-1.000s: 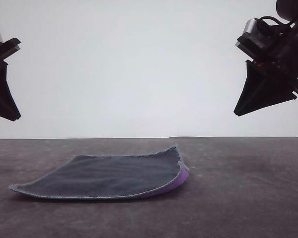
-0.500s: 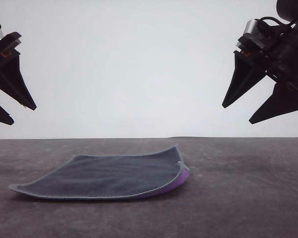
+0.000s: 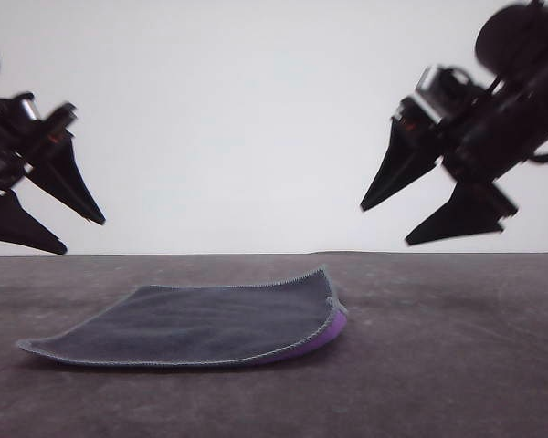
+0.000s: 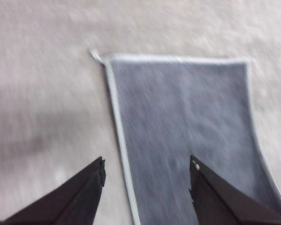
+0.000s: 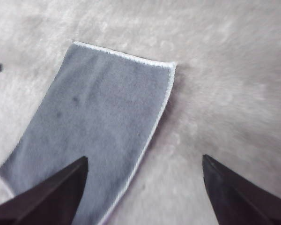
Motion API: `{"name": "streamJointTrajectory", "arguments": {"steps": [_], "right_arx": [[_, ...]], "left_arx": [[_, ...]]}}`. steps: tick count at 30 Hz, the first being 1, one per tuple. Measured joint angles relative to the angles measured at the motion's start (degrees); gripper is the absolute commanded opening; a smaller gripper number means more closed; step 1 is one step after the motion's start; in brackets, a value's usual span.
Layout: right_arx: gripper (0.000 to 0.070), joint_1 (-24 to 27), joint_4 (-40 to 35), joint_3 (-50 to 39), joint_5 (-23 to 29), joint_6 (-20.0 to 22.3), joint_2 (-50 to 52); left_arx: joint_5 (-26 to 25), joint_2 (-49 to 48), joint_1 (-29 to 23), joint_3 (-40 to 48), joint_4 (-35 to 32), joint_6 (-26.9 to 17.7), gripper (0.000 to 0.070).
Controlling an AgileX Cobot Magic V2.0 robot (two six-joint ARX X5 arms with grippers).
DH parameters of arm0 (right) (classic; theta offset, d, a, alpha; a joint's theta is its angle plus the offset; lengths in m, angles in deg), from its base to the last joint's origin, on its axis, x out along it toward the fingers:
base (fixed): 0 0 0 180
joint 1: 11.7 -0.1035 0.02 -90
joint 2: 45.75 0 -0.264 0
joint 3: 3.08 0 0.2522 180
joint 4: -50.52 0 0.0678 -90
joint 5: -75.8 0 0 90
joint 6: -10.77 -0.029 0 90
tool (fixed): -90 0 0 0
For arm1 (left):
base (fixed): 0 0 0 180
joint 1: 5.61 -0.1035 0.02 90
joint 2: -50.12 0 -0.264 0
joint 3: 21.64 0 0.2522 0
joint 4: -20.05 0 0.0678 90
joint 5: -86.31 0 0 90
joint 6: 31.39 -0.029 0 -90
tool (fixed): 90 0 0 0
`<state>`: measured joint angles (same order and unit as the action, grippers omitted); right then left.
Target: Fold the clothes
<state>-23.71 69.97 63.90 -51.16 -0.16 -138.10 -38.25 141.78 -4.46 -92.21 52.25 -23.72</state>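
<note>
Dark grey on its upper face, one small soft rectangular cloth (image 3: 196, 326) lies on the matt dark grey table (image 3: 457, 365), a little left of the middle and on the near half. It is the single cloth here. A pale grey stitched edging runs along all its borders, and at its right edge a strip of bright purple shows from below, where a second layer lies under the grey one. This right edge is slightly lifted from the table; the rest lies flat.

Two black grippers hang in the air above the table, one on each side, and neither touches the cloth. At the left border of the front view, the left gripper (image 3: 73, 233) has its two pointed fingers spread apart with nothing between them. On the right and higher, the right gripper (image 3: 393, 224) also has its fingers well apart and empty. Both point down and inward, toward the cloth.

In the left wrist view the grey cloth (image 4: 187, 136) lies below the spread fingers, and the right wrist view shows the same.

No brand, label or writing can be read anywhere. Behind the table there is a plain white wall (image 3: 237, 119).
</note>
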Motion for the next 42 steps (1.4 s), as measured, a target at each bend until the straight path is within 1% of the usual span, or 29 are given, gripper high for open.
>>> {"name": "streamJointTrajectory", "arguments": {"steps": [3,10,16,22,25,33,37,42], "right_arx": [[0.048,0.0,-0.72,2.74,-0.71,-1.24,-4.1],[0.048,-0.76,-0.86,11.02,-2.7,-2.63,-14.02],[0.048,-2.25,-0.84,17.19,-4.28,-4.26,-20.05],[0.048,-3.67,-1.19,20.39,-3.75,-5.86,-22.2],[0.048,-4.36,-0.82,20.39,-2.33,-5.95,-22.24],[0.048,-4.89,0.52,20.39,-2.19,-6.02,-22.25],[0.048,-5.2,0.67,20.39,0.08,-6.02,-22.25],[0.0479,-5.23,0.67,20.39,0.57,-6.0,-22.36]], "left_arx": [[-0.12,4.75,0.0,-4.14,-0.05,0.08,0.0349],[-0.18,15.05,1.33,-13.22,0.78,0.1,0.0349],[-0.97,20.61,3.0,-17.28,1.13,0.07,0.0349],[-0.96,22.43,4.47,-17.78,0.61,0.03,0.0349],[-0.94,22.61,4.88,-17.92,0.36,0.03,0.0349],[-0.94,22.71,6.54,-17.92,-0.02,0.01,0.0349],[-0.97,22.71,6.62,-17.92,-0.05,0.01,0.0349],[-0.97,22.71,6.62,-17.92,-0.05,0.01,0.0349]]}}
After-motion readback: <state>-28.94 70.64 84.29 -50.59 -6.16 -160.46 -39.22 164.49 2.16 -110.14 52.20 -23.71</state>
